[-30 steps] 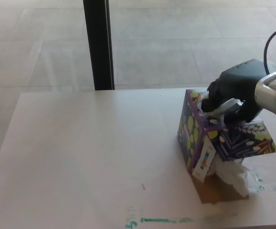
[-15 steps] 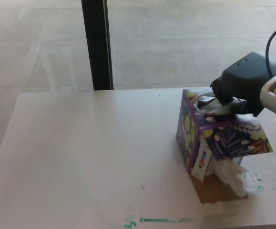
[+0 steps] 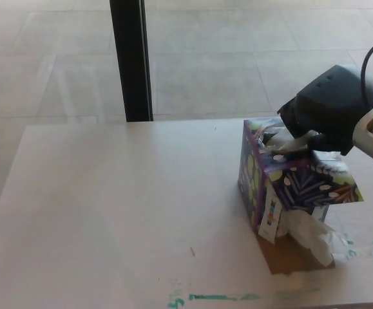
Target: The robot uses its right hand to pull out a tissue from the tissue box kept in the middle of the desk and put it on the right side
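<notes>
The tissue box (image 3: 289, 183), purple with light leaf patterns, stands tilted at the right of the desk (image 3: 122, 206). A crumpled white tissue (image 3: 314, 235) hangs out of its lower right side and touches the desk. My right hand (image 3: 321, 109) comes in from the right edge and sits on the box's top, its fingers (image 3: 283, 140) closed over the upper edge. The left hand does not show.
A black post (image 3: 131, 61) stands behind the desk's far edge, with tiled floor beyond. Green paint marks (image 3: 221, 297) run along the desk's front. A brownish patch (image 3: 289, 257) lies under the box. A black cable (image 3: 368, 55) arcs above my right wrist.
My right hand has risen slightly, and the box leans much as before. The tissue stays under the box.
</notes>
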Controlling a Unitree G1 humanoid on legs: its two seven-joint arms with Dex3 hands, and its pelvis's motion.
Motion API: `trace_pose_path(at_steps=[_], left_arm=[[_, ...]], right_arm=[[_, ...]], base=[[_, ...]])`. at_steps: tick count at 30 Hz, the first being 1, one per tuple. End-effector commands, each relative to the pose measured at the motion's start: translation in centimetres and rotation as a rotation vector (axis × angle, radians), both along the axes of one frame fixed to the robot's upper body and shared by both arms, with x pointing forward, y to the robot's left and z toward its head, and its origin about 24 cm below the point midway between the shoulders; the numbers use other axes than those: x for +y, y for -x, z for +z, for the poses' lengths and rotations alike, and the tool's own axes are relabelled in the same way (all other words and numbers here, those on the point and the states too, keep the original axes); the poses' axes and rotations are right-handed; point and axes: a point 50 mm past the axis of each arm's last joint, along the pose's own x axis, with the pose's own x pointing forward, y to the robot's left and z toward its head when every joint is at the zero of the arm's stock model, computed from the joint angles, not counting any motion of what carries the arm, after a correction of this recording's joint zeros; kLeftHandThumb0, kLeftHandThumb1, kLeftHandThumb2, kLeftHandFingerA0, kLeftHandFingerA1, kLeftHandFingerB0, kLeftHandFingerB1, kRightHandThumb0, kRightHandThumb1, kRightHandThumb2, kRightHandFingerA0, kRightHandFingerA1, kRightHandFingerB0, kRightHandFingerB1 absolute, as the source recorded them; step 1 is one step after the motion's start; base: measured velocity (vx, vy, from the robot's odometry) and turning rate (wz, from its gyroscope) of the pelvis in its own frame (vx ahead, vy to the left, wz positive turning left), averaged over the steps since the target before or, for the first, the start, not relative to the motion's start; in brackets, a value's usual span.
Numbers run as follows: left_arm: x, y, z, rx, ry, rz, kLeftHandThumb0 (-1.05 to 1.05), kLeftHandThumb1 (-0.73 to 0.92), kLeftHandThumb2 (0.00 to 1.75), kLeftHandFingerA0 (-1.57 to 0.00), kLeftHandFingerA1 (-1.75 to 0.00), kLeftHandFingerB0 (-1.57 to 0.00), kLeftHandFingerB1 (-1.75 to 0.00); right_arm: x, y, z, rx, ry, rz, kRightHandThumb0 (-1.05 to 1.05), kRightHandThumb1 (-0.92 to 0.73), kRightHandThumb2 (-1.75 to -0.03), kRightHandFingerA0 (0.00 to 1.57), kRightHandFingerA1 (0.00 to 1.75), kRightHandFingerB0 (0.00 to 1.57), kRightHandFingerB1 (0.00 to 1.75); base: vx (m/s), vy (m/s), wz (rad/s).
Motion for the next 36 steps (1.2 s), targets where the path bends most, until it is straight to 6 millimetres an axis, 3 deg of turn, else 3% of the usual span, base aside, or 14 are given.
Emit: trace_pose_path(at_steps=[1, 3, 5, 7, 10, 19, 20, 21, 23, 27, 28, 29, 30, 36], left_arm=[[0.4, -0.4, 0.3, -0.016, -0.035, 0.009, -0.64, 0.89, 0.67, -0.63, -0.49, -0.59, -0.48], [0.4, -0.4, 0.3, -0.017, -0.03, -0.007, -0.66, 0.9, 0.66, -0.64, -0.51, -0.57, -0.48], [0.4, -0.4, 0.3, -0.003, -0.027, -0.029, -0.65, 0.9, 0.67, -0.59, -0.51, -0.55, -0.48], [0.3, -0.2, 0.3, -0.006, -0.034, -0.02, -0.66, 0.89, 0.67, -0.61, -0.52, -0.58, -0.49], [0.3, -0.2, 0.3, -0.011, -0.023, -0.042, -0.66, 0.91, 0.67, -0.56, -0.55, -0.56, -0.5], [0.4, -0.2, 0.3, -0.014, -0.001, 0.0, -0.78, 0.9, 0.67, -0.51, -0.53, -0.49, -0.46], [0.4, -0.2, 0.4, -0.018, -0.01, -0.006, -0.79, 0.91, 0.67, -0.55, -0.58, -0.53, -0.5], [0.5, -0.2, 0.4, 0.0, -0.006, -0.024, -0.81, 0.92, 0.69, -0.51, -0.53, -0.52, -0.48], [0.4, -0.2, 0.5, 0.003, -0.01, -0.057, -0.84, 0.92, 0.71, -0.5, -0.52, -0.5, -0.47], [0.4, -0.2, 0.4, -0.001, -0.01, -0.016, -0.86, 0.92, 0.68, -0.54, -0.55, -0.56, -0.48], [0.4, -0.2, 0.4, -0.003, -0.007, -0.013, -0.79, 0.75, 1.19, -0.52, -0.64, -0.45, -0.57], [0.4, -0.2, 0.4, -0.006, -0.003, -0.01, -0.79, 0.75, 1.19, -0.52, -0.64, -0.45, -0.57], [0.4, -0.2, 0.4, -0.008, 0.005, -0.024, -0.86, 0.92, 0.7, -0.51, -0.52, -0.49, -0.46], [0.4, -0.2, 0.4, -0.003, 0.004, -0.028, -0.86, 0.92, 0.72, -0.52, -0.53, -0.47, -0.44]], right_arm=[[-0.9, 0.7, -1.0, -0.194, -0.042, 0.099, -0.29, -0.48, -0.81, 0.93, 1.75, 0.8, 1.45], [-1.3, 0.9, -1.2, -0.145, 0.001, 0.091, -0.31, -0.47, -0.86, 0.92, 1.75, 0.72, 1.63], [-1.6, 1.0, -1.4, -0.125, 0.005, 0.09, -0.38, -0.54, -0.79, 0.94, 1.75, 0.71, 1.69], [-1.9, 1.0, -1.4, -0.132, 0.007, 0.099, -0.39, -0.49, -0.86, 0.98, 1.75, 0.76, 1.71], [-2.1, 0.9, -1.1, -0.162, 0.024, 0.1, -0.42, -0.52, -0.8, 0.99, 1.75, 0.76, 1.74], [-2.5, 0.9, 1.2, -0.238, -0.146, 0.148, -0.31, -0.47, -0.88, 0.95, 1.75, 0.68, 1.73], [-2.5, 0.9, 1.5, -0.235, -0.154, 0.14, -0.28, -0.49, -0.84, 0.92, 1.75, 0.67, 1.69], [-2.5, 0.8, 1.9, -0.2, -0.167, 0.117, -0.26, -0.59, -0.75, 0.83, 1.75, 0.68, 1.52], [-2.4, 0.7, 2.3, -0.182, -0.167, 0.11, -0.23, -0.6, -0.74, 0.85, 1.73, 0.7, 1.4], [-2.2, 0.8, 2.4, -0.17, -0.154, 0.115, -0.23, -0.5, -0.77, 0.9, 1.74, 0.76, 1.4], [-2.2, 0.9, 2.3, -0.17, -0.163, 0.122, -0.22, -0.45, -0.82, 0.94, 1.75, 0.8, 1.4], [-2.2, 1.0, 2.1, -0.171, -0.177, 0.131, -0.22, -0.45, -0.82, 0.94, 1.75, 0.8, 1.4], [-2.2, 1.0, 2.0, -0.165, -0.172, 0.132, -0.25, -0.45, -0.87, 0.94, 1.75, 0.79, 1.42], [-2.1, 1.1, 1.9, -0.164, -0.217, 0.137, -0.25, -0.43, -0.9, 0.97, 1.75, 0.74, 1.54]], base=[[0.0, 0.0, 0.0], [0.0, 0.0, 0.0], [0.0, 0.0, 0.0], [0.0, 0.0, 0.0], [0.0, 0.0, 0.0], [0.0, 0.0, 0.0], [0.0, 0.0, 0.0], [0.0, 0.0, 0.0], [0.0, 0.0, 0.0], [0.0, 0.0, 0.0], [0.0, 0.0, 0.0], [0.0, 0.0, 0.0], [0.0, 0.0, 0.0], [0.0, 0.0, 0.0]])
